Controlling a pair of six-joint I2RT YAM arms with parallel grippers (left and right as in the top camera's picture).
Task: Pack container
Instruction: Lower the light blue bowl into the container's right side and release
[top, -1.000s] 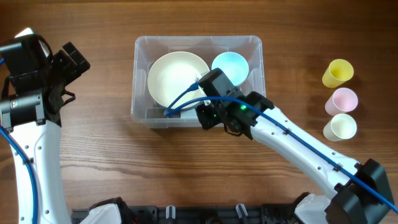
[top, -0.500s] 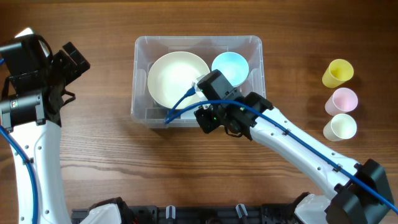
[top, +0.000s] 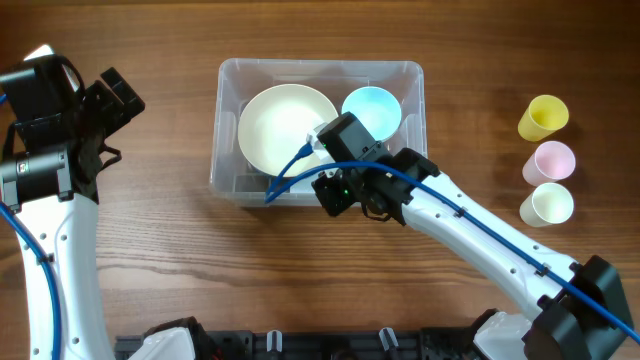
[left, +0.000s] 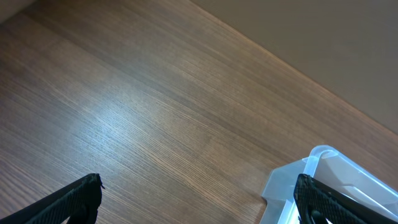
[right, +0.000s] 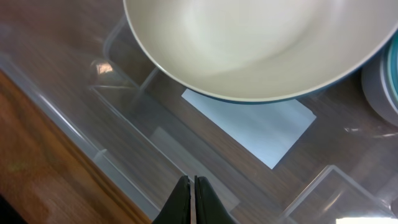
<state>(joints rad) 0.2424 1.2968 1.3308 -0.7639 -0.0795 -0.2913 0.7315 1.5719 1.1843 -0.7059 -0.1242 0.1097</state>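
The container (top: 228, 130), a clear plastic bin, stands at the middle of the table's far half. It holds a large cream bowl (top: 280, 125) and a light blue bowl (top: 372, 105). My right gripper (top: 335, 165) is shut and empty, over the bin's front part. In the right wrist view its closed fingers (right: 191, 186) point down at the bin's floor just inside the front wall (right: 74, 134), below the cream bowl (right: 249, 43) and the white label (right: 261, 124). My left gripper (top: 115, 100) is open and empty at the far left. The left wrist view shows its fingers (left: 199, 186) spread wide beside a bin corner (left: 323, 171).
Three cups stand in a column at the right: yellow (top: 543, 117), pink (top: 551, 162) and cream (top: 548, 204). The right arm stretches from the lower right corner to the bin. Bare wooden table lies between the left arm and the bin.
My right wrist has shifted slightly toward the front over the bin's front part, and the bin has slid a hair to the right. The left arm has not moved.
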